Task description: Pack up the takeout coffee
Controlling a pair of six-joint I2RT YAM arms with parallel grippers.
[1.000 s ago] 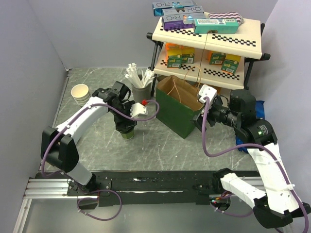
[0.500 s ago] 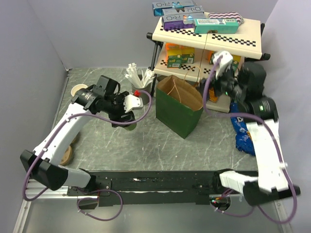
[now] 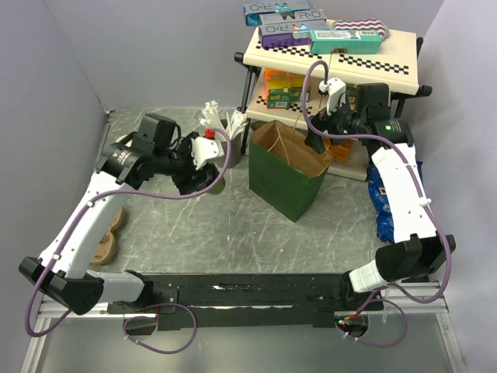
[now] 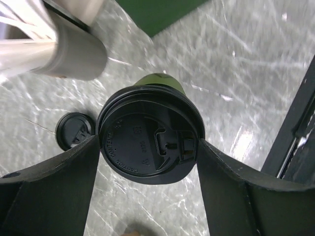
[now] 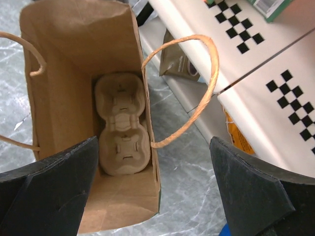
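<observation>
The takeout coffee [image 4: 150, 140], a dark green cup with a black lid, sits between my left gripper's fingers [image 4: 49, 191], which press on the lid's rim from both sides. From above, the cup [image 3: 217, 185] shows just under the left gripper [image 3: 200, 172], left of the green paper bag [image 3: 283, 183]. My right gripper [image 3: 314, 144] hangs open over the bag's far right corner. Looking down with the right gripper [image 5: 153, 142], I see the brown bag interior [image 5: 64, 98] and a pulp cup carrier [image 5: 122, 125] on its floor, both sockets empty.
A grey cutlery holder [image 3: 226, 146] stands close behind the cup. A loose black lid [image 4: 74, 130] lies on the table. The bag's rope handles [image 5: 197, 88] arch over its mouth. A checkered shelf rack [image 3: 334, 62] stands behind the bag, a blue packet [image 3: 386, 202] to its right.
The left gripper has lifted the cup. The right gripper has swung from the bag's right side to above its opening.
</observation>
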